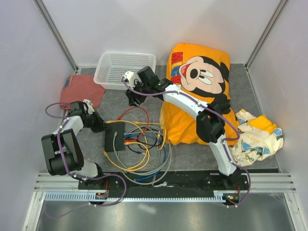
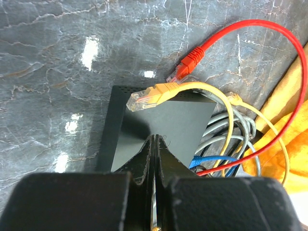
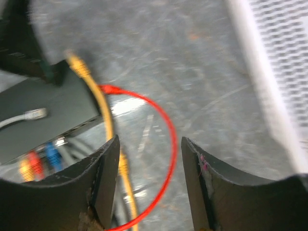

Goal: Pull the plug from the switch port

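The switch (image 1: 115,136) is a flat black box lying left of a tangle of cables. In the right wrist view the switch (image 3: 43,108) shows yellow, red (image 3: 33,161) and blue (image 3: 50,155) plugs sitting in its sockets. A loose yellow plug (image 2: 147,97) lies on the switch's top (image 2: 173,120), and a loose red plug (image 2: 190,61) lies on the table behind it. My left gripper (image 1: 100,126) is shut, its fingertips (image 2: 155,138) just over the switch's top. My right gripper (image 1: 134,99) is open and empty (image 3: 150,144), above the red cable loop (image 3: 166,144), away from the switch.
A white mesh basket (image 1: 108,72) stands at the back, a red cloth (image 1: 82,90) to its left. A yellow Mickey Mouse shirt (image 1: 192,96) and a patterned cloth (image 1: 255,137) lie on the right. Coiled grey, yellow and blue cables (image 1: 144,156) spread right of the switch.
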Controlling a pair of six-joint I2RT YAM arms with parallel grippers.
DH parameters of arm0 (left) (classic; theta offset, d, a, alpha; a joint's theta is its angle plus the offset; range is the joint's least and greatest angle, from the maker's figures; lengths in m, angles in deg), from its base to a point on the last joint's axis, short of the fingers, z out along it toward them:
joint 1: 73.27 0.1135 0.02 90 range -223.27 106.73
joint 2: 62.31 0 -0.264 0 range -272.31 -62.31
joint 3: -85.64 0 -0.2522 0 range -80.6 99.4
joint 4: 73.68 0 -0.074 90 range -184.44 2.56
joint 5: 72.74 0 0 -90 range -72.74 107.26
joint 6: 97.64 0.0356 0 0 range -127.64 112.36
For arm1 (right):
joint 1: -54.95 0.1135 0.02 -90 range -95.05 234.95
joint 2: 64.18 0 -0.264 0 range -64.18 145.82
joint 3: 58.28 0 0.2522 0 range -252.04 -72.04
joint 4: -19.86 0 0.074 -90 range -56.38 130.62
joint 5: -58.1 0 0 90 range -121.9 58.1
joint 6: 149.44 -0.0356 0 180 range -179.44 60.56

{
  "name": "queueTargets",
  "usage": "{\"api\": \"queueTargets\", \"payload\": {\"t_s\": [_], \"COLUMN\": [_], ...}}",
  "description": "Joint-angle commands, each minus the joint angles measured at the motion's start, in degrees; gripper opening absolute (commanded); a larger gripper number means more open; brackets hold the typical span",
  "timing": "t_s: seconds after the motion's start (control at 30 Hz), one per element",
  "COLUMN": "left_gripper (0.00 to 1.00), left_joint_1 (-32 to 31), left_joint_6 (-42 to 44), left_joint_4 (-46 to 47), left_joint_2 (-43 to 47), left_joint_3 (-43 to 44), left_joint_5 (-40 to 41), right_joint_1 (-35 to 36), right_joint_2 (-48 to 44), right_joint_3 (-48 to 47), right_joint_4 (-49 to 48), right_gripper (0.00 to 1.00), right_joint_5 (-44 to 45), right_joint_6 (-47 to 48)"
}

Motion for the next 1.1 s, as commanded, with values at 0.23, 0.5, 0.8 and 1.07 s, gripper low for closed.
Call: {"api": "queueTargets", "payload": {"t_s": [0.23, 0.5, 0.8, 1.07], "left_gripper": [0.02, 0.24, 0.17, 0.1], "left_joint_1": [0.65, 2.49, 2.76, 1.35], "left_joint_6": [1.83, 2.1, 2.98, 3.95], "left_joint_4": [-4.97, -12.09, -13.42, -11.48], "left_joint_2": [5.34, 8.6, -3.51, -12.75], "left_joint_3": [4.38, 5.54, 8.77, 14.84], "left_joint_5": [5.38, 16.27, 14.9, 2.51], "right_joint_1": [1.67, 2.64, 5.01, 5.54], "right_joint_2": [-1.0, 5.94, 13.33, 15.7], "right_joint_3": [12.0, 8.77, 0.33, -3.81], "right_joint_4": [-1.68, -2.12, -4.58, -6.25], "right_gripper": [0.49, 0.36, 0.36, 0.36], "right_joint_5": [-22.1, -18.93, -16.64, -13.13], "right_joint_6": [-12.42, -16.81, -20.41, -20.25]}}
